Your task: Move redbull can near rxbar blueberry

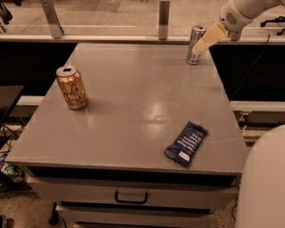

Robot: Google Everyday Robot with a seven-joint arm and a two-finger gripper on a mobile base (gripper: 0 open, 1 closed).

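Grey table, gripper at redbull can, rxbar blueberry well apart

The robot's arm is smooth, glossy white with rounded housings, one of them bearing a small round patch of dotted holes. Its gripper, in the upper right of the view, is a pale cream, tapered piece. A broad, curved white shell of the robot's body fills the lower right corner.

Seemingly head-high, looking down; tool upper right.
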